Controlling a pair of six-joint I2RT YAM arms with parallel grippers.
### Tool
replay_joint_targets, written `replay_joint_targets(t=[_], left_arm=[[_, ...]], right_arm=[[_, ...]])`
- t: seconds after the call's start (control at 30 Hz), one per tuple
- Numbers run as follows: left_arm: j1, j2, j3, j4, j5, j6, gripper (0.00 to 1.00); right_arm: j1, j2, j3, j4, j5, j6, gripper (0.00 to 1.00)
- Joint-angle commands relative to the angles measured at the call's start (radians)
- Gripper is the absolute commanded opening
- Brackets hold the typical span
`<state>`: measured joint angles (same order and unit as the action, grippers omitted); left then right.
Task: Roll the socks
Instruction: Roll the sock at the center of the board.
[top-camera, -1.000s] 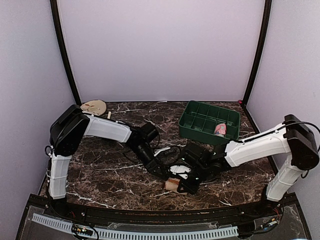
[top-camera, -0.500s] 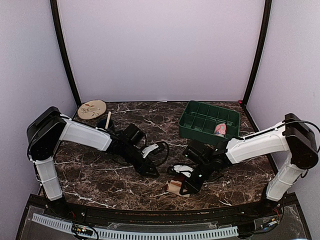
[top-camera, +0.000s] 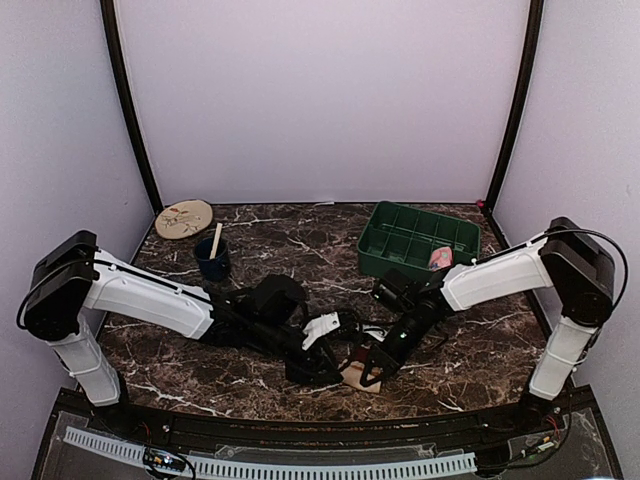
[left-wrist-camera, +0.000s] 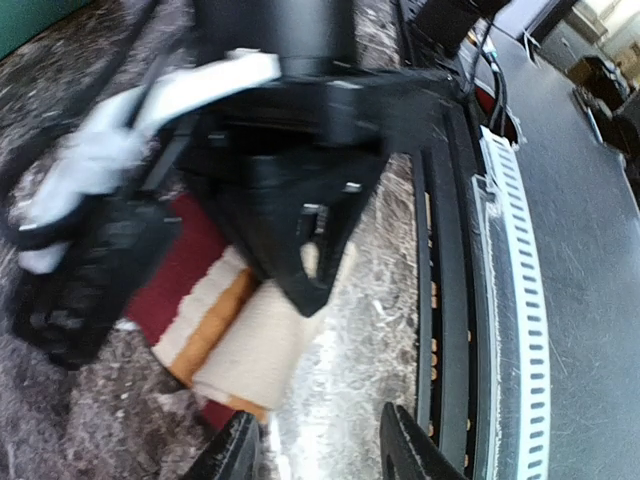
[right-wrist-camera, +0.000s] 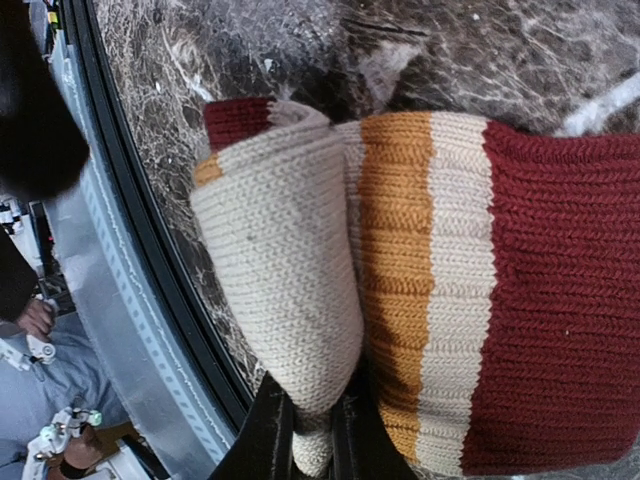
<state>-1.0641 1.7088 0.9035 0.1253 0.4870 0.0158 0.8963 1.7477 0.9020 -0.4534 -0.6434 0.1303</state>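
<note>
R gripper (right-wrist-camera: 310, 435) clamping flat, folded sock (right-wrist-camera: 420, 280) at 6 o'clock; L gripper (left-wrist-camera: 318, 452) hovering at its 9, jaws apart

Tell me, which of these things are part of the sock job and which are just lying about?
In the job: striped sock, pinched by the right claw; left claw, open beside it; green tray holding a pink roll, probably a finished sock.
Lying about: dark cup with a stick in it; round patterned disc.
</note>
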Motion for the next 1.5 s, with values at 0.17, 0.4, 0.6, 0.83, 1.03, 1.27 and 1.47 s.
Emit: replay_joint_targets(t=[0.17, 0.4, 0.6, 0.83, 1.03, 1.27, 1.47], left_arm=[[-0.072, 0.03, 0.042, -0.006, -0.118, 0.139, 0.47], [-0.102, 0.097, 0.101, -0.077, -0.197, 0.274, 0.47], [-0.114, 0.109, 0.096, -0.099, -0.211, 0.334, 0.47], [-0.121, 0.122, 0.086, -0.097, -0.216, 0.373, 0.47], [-0.128, 0.143, 0.099, -0.099, -0.218, 0.414, 0.47], [-0.13, 0.181, 0.135, -0.104, -0.21, 0.451, 0.47], [-0.137, 0.238, 0.177, -0.142, -0.198, 0.475, 0.41]], right_arm=[[-0.022, 0.044, 0.001, -0.057, -0.046, 0.014, 0.0], [-0.025, 0.053, 0.004, -0.068, -0.059, 0.019, 0.0], [-0.029, 0.065, 0.003, -0.062, -0.069, 0.026, 0.0], [-0.033, 0.078, 0.009, -0.059, -0.086, 0.025, 0.0], [-0.037, 0.089, 0.014, -0.065, -0.093, 0.019, 0.0], [-0.046, 0.096, 0.009, -0.069, -0.103, 0.014, 0.0], [-0.051, 0.099, 0.009, -0.07, -0.112, 0.015, 0.0]])
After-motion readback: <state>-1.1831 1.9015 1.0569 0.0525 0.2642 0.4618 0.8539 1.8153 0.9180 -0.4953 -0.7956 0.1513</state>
